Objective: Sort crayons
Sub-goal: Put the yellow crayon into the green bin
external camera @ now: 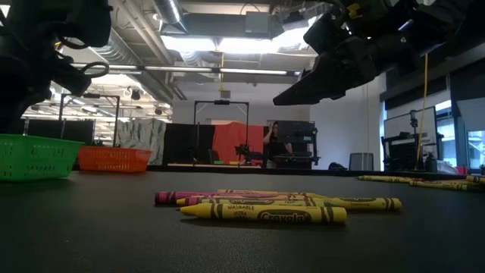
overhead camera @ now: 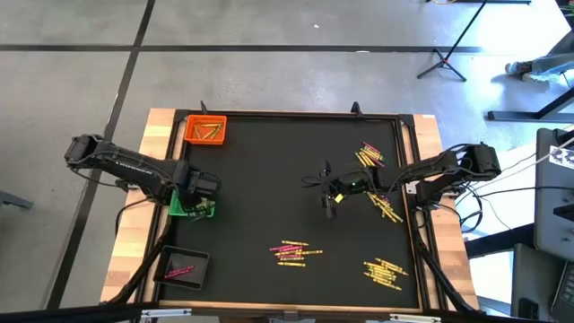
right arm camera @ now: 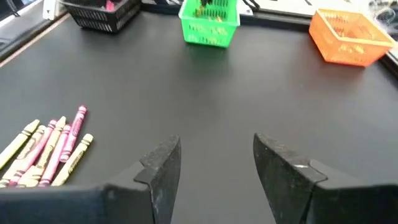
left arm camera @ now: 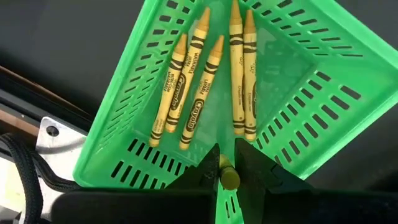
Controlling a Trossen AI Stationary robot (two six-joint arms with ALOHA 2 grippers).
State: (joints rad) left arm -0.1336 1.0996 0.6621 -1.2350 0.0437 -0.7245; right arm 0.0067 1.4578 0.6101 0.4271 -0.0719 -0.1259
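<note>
Over the black counter point(overhead camera: 269, 197), the left claw point(left arm camera: 227, 167) is hanging above the green tray point(left arm camera: 298, 81), pinching a yellow crayon point(left arm camera: 229, 177); the right claw point(right arm camera: 214, 165) is gaping empty mid-counter. Loose crayons point(overhead camera: 296, 252) are lying scattered nearby: light, stiff, waxy sticks, probably best gripped mid-length.

A green tray point(left arm camera: 124, 134) with slotted mesh walls is filling the centre of the left wrist frame, holding 5 yellow crayons point(left arm camera: 205, 78) with black wavy bands and black lettering. A 6th yellow crayon point(left arm camera: 228, 175) is showing at lower centre between dark fingers point(left arm camera: 202, 174). In the high frame, a black mat point(overhead camera: 269, 179) is covering a pale wood table point(overhead camera: 157, 135); an orange tray point(overhead camera: 205, 130) is sitting at upper left, a black tray point(overhead camera: 184, 266) with magenta sticks point(overhead camera: 179, 269) at lower left. Yellow and magenta crayons are lying in the low frame's lower centre point(external camera: 265, 206).
</note>
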